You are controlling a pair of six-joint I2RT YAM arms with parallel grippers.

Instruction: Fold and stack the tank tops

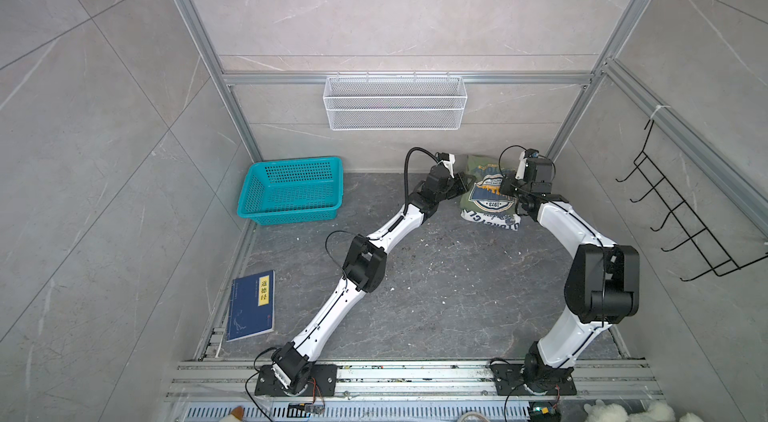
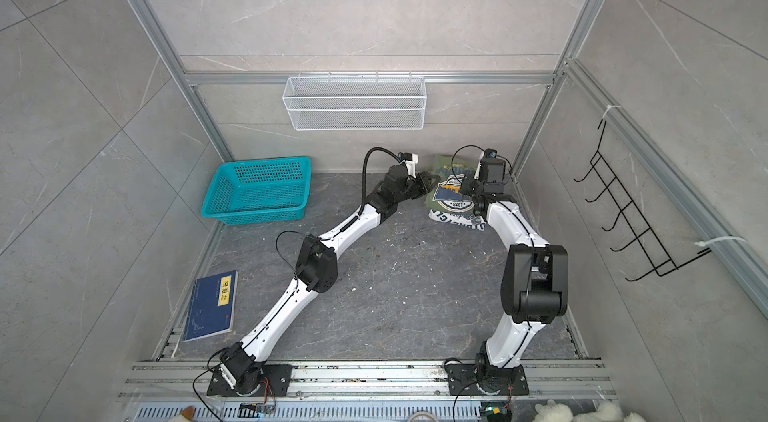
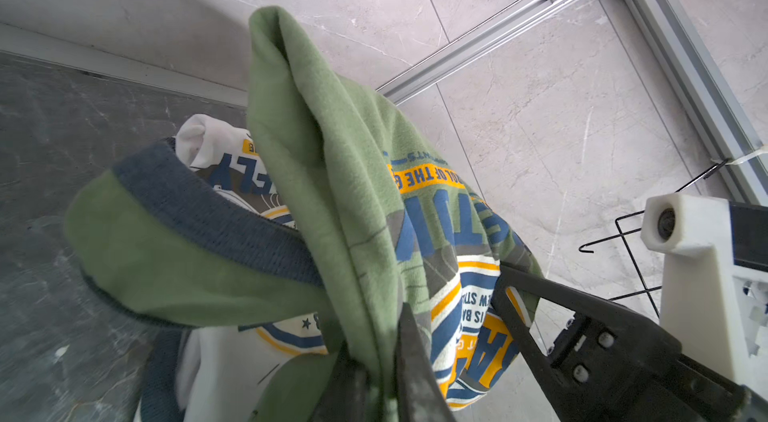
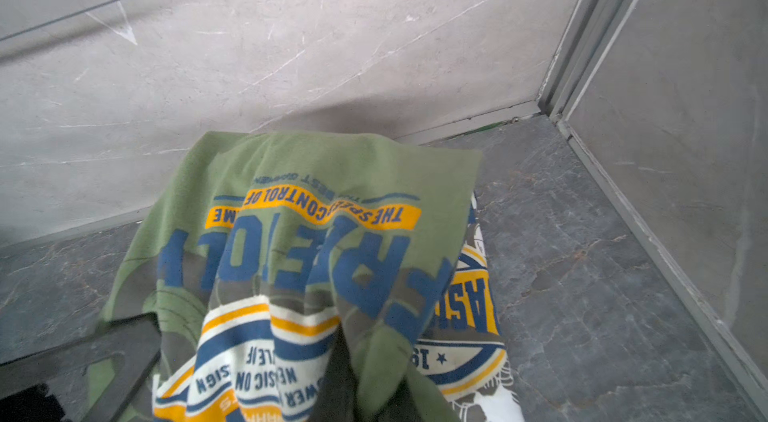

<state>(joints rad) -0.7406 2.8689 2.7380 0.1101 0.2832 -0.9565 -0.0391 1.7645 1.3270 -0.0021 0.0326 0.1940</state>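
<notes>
Far corner [image 4: 538, 117]: left hand [image 1: 468, 185], right hand [image 1: 509, 188], tight on olive top [image 1: 477, 165]

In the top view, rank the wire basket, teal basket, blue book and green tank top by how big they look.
Largest: wire basket and teal basket, too alike to rank; the wire one hangs higher, nearer the camera.
Smaller: blue book and green tank top, also close; the top is partly hidden.
</notes>
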